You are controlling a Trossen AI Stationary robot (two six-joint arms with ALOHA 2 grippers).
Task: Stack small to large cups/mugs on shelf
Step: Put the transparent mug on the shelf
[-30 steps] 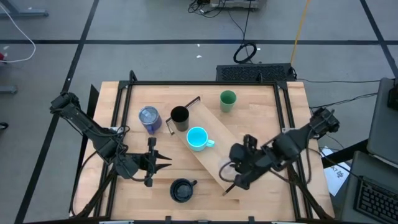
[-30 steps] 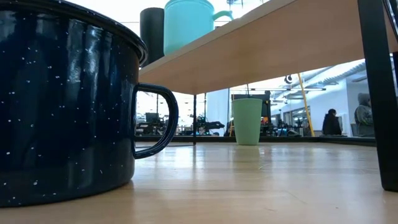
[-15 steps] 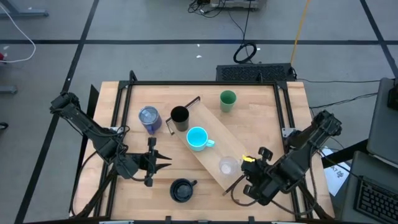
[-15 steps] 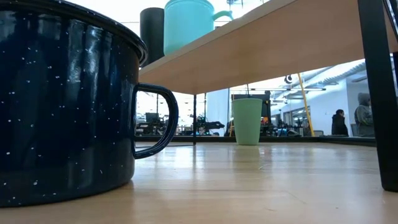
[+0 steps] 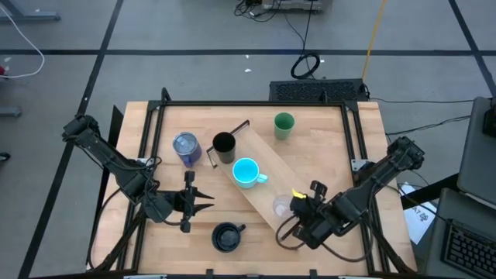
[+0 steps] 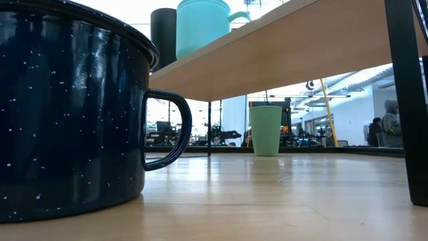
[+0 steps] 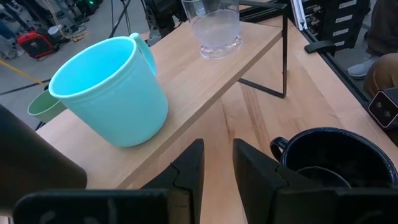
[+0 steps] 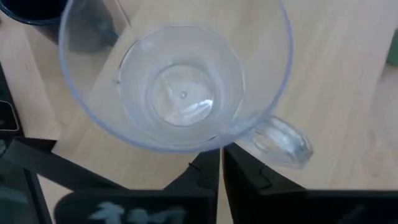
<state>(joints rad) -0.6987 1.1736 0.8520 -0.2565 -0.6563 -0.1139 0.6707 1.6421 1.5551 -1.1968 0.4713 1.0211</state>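
On the slanting wooden shelf (image 5: 266, 192) stand the black cup (image 5: 223, 144), the cyan mug (image 5: 246, 172) and, at its near end, the clear glass cup (image 8: 180, 81). The green cup (image 5: 284, 125), the purple tumbler (image 5: 186, 147) and the navy mug (image 5: 226, 237) stand on the table. My right gripper (image 8: 221, 163) is shut and sits just above the glass cup's rim, beside its handle (image 8: 280, 140). Left of the shelf, my left gripper (image 7: 217, 162) hovers slightly open with nothing between its fingers. My right gripper comes slanting down from the table's near right side. Its shut fingertips (image 8: 208, 163) stand at the glass cup's rim (image 8: 211, 147), next to the handle. I cannot tell whether they touch the rim. The cup stands upright on the shelf.
The navy mug (image 6: 67, 107) fills the low view's left side, and the green cup (image 6: 266, 130) shows beyond the shelf's underside (image 6: 301, 47). A dark bracket (image 7: 273, 68) holds up the shelf's near end. People stand in the room far behind the table.
My right gripper was over the shelf's near end, covering the glass cup. It drew back toward the table's near right corner, baring the cup on the shelf. Then it came back toward the cup and sank. The cups have not moved.
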